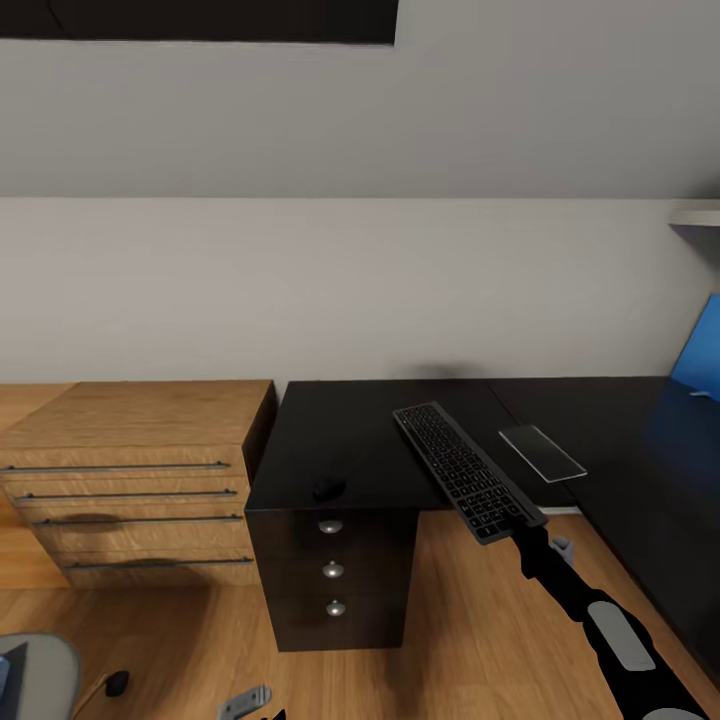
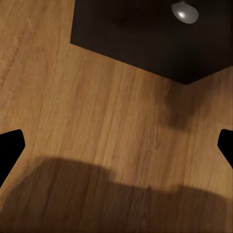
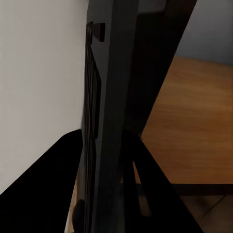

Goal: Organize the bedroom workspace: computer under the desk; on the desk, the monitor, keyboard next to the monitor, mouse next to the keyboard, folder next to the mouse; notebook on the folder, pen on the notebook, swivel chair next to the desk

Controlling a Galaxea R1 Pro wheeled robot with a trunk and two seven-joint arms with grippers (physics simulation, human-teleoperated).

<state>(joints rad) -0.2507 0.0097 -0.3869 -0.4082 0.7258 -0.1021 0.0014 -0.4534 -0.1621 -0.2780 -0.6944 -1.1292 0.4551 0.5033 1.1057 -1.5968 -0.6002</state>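
Note:
My right gripper (image 1: pixel 528 528) is shut on the near end of the slim dark keyboard (image 1: pixel 463 470), which slants over the front edge of the black desk (image 1: pixel 340 430). In the right wrist view the keyboard (image 3: pixel 104 97) runs edge-on between the two black fingers (image 3: pixel 53 184). The small dark mouse (image 1: pixel 328 487) lies on the desk near its front edge, above the drawer unit (image 1: pixel 335 590). My left gripper (image 2: pixel 116 145) is open over the wood floor beside the drawer unit's corner. At the bottom left, a grey swivel chair seat (image 1: pixel 40 670) shows with a sliver of blue folder (image 1: pixel 6 668) on it.
A light wooden dresser (image 1: pixel 130 470) with bar handles stands left of the desk. A clear flat rectangle (image 1: pixel 542 452) lies on the desk right of the keyboard. A bright blue panel (image 1: pixel 700 355) rises at the right edge. Sloped grey wall behind.

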